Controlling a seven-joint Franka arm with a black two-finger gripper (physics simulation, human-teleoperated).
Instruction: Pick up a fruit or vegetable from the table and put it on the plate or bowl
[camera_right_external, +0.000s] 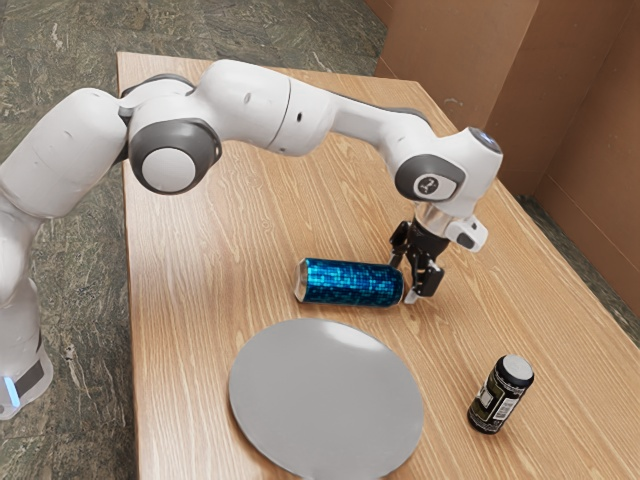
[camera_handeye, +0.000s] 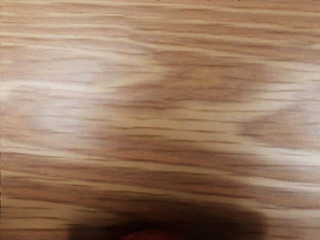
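Note:
My black gripper (camera_right_external: 416, 274) hangs low over the wooden table (camera_right_external: 200, 260), right beside the end of a shiny blue can (camera_right_external: 350, 283) that lies on its side. In the wrist view, a small red thing (camera_handeye: 146, 235) peeks in just under my hand, inside a dark shadow on the wood; I cannot tell what it is. A flat round grey plate (camera_right_external: 325, 397) lies near the table's front edge, in front of the can and apart from the gripper.
A black bottle with a grey cap (camera_right_external: 501, 393) stands upright toward the exterior view's right of the plate. Brown cardboard walls (camera_right_external: 560, 90) rise behind the table's far right. Bare wood stretches behind the gripper.

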